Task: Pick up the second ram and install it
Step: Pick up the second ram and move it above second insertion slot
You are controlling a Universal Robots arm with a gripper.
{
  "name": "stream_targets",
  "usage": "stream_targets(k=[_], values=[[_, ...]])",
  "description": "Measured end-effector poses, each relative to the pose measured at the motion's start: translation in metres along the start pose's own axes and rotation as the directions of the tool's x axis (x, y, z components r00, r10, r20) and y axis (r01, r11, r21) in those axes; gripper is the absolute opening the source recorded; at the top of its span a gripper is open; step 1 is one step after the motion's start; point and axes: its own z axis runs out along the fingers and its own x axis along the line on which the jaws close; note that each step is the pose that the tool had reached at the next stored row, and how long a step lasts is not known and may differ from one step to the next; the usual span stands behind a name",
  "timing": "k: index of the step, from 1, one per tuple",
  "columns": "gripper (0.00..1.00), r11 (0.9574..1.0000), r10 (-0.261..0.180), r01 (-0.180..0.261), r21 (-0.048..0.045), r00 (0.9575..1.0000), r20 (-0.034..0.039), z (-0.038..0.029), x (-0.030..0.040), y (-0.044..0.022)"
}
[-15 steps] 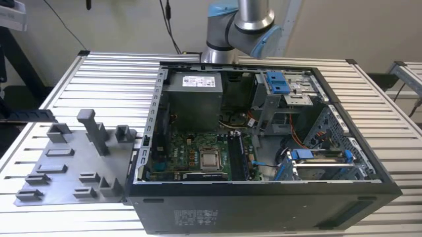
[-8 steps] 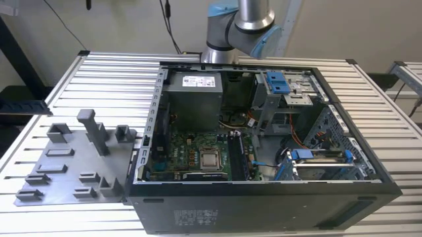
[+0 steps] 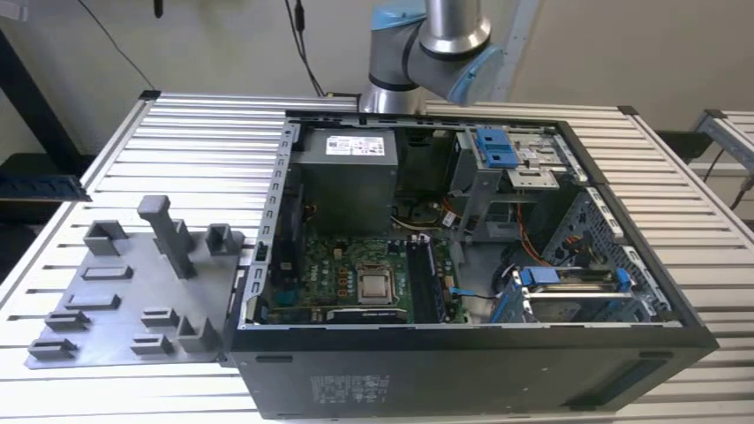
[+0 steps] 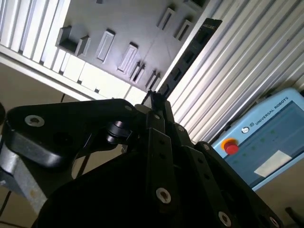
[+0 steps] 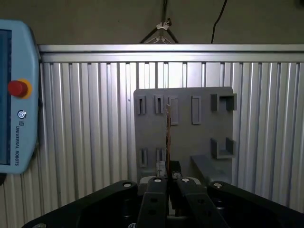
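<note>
In both wrist views my gripper is shut on the second ram. In the second wrist view the ram is a long dark stick with a row of black chips, reaching out from the fingertips. The first wrist view shows it edge-on as a thin line. It hangs in the air above the grey holder plate, apart from the plate's blocks. In the exterior view the open computer case lies on the table with its green motherboard exposed, and the arm stands behind it.
The grey holder plate with upright blocks lies at the exterior view's left of the case. A blue teach pendant with a red button rests on the ribbed aluminium table. Blue drive brackets stand inside the case.
</note>
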Motion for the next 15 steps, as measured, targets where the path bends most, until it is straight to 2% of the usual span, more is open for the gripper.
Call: stream_targets(k=[2, 6, 15], values=[[0.14, 1.0, 0.0, 0.0, -0.0004, 1.0, -0.0003, -0.0002, 0.0, -0.002], [0.14, 1.0, 0.0, 0.0, -0.0011, 1.0, -0.0001, 0.0, -0.0002, -0.0113], [0.14, 1.0, 0.0, 0.0, -0.0039, 1.0, -0.0001, 0.0001, -0.0008, -0.0409]])
